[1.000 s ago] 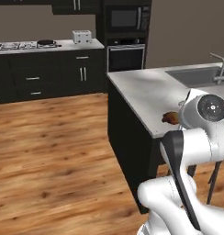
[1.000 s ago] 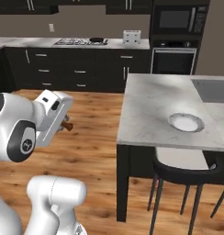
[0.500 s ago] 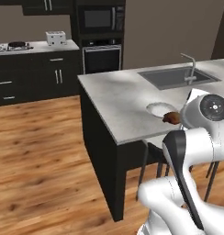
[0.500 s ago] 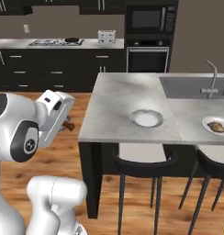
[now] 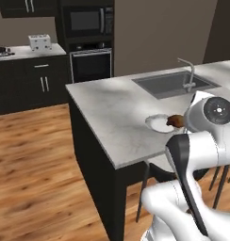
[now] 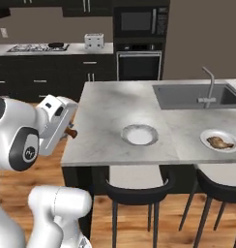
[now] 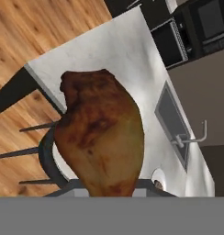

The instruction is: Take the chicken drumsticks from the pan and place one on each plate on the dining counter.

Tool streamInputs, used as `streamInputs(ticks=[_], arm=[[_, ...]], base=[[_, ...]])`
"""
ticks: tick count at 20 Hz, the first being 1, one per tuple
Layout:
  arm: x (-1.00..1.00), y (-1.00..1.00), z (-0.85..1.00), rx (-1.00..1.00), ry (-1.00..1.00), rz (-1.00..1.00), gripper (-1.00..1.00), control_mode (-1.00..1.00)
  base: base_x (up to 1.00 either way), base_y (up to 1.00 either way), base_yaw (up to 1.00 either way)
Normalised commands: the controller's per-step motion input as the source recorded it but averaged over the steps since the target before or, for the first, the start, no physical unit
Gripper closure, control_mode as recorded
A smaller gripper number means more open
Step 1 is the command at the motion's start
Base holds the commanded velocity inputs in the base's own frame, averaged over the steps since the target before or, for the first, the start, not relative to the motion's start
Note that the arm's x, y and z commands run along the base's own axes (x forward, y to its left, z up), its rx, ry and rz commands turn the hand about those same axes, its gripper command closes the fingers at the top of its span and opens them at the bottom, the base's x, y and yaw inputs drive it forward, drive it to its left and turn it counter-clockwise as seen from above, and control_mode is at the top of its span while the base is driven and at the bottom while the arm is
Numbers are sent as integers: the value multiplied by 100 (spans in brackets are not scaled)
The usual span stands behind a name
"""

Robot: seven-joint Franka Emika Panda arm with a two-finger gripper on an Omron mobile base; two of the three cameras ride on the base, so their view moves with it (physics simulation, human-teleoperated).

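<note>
Base rolled up to bench; I've jaws clamped on drumstick, empty plate ahead of jaws, other plate already served. Drop next.

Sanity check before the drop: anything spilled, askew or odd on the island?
Nothing stands out. One drumstick lies on the far plate; the near plate is bare and flat on the dining counter. The second drumstick is in the gripper.
</note>
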Motion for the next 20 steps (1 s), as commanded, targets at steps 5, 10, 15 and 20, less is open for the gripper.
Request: streamInputs(ticks=[5, 10, 15, 20], arm=[[0, 0, 0, 0, 0, 0, 100, 100], [0, 0, 0, 0, 0, 0, 100, 100], [35, -43, -28, 5, 0, -17, 100, -100], [95, -10, -25, 10, 17, -5, 100, -100]], base=[[48, -45, -20], [26, -47, -20], [0, 0, 0], [0, 0, 0]])
